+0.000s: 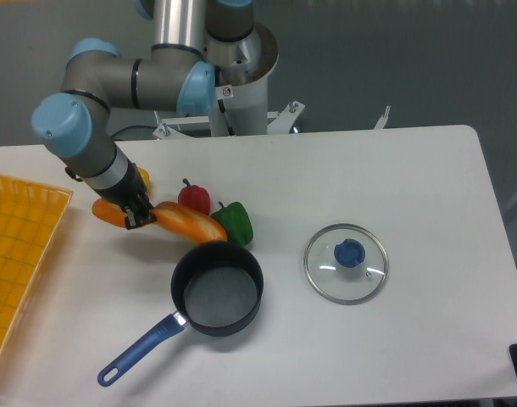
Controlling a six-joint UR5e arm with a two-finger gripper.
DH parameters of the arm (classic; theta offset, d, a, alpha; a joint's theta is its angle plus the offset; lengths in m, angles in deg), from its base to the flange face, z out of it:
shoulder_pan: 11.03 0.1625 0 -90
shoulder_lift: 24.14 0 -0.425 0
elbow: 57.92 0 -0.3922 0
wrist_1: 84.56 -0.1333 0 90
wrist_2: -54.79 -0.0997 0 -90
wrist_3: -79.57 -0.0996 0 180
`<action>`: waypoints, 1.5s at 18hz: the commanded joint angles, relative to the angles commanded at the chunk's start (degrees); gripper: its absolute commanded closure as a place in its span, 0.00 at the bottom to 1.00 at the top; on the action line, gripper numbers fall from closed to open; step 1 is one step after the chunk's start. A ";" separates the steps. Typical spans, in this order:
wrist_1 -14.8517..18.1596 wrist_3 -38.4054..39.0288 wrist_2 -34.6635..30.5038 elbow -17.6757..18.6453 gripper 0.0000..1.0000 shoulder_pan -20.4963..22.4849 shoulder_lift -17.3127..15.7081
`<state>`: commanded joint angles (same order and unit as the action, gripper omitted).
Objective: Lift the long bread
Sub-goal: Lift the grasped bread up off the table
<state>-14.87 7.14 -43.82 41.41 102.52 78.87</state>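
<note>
Lift step under way. Gripper point(135, 214) fingers pinching the long bread point(187, 223) toward its left end, over the left half of the bench point(369, 170). Loaf looks raised and tilted, right end just above the black pan point(217, 287) rim, in front of the red pepper point(193, 197) and green pepper point(234, 223). Next: raise straight up, clear pan and peppers; off-centre grip could let it droop.
</note>
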 joint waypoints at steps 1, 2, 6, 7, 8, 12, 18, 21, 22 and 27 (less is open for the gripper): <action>0.70 0.00 0.27 -0.44 0.90 0.18 -0.18; 1.15 0.00 0.53 -0.62 0.90 0.18 -0.26; 1.33 0.09 1.58 -1.50 0.90 0.88 -0.88; 1.59 0.09 2.11 -1.93 0.90 1.32 -1.05; 2.03 0.09 2.29 -2.63 0.90 1.76 -1.06; 4.49 0.00 3.78 -6.32 0.91 3.25 -1.06; 4.49 0.00 8.18 -8.44 0.91 4.93 -0.97; 4.23 0.18 8.35 -8.62 0.91 4.93 -0.97; 4.40 0.18 8.27 -8.62 0.91 4.93 -0.88; 4.49 0.18 8.35 -8.27 0.91 4.93 -0.97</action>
<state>-10.38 7.32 -35.47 33.14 107.45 77.90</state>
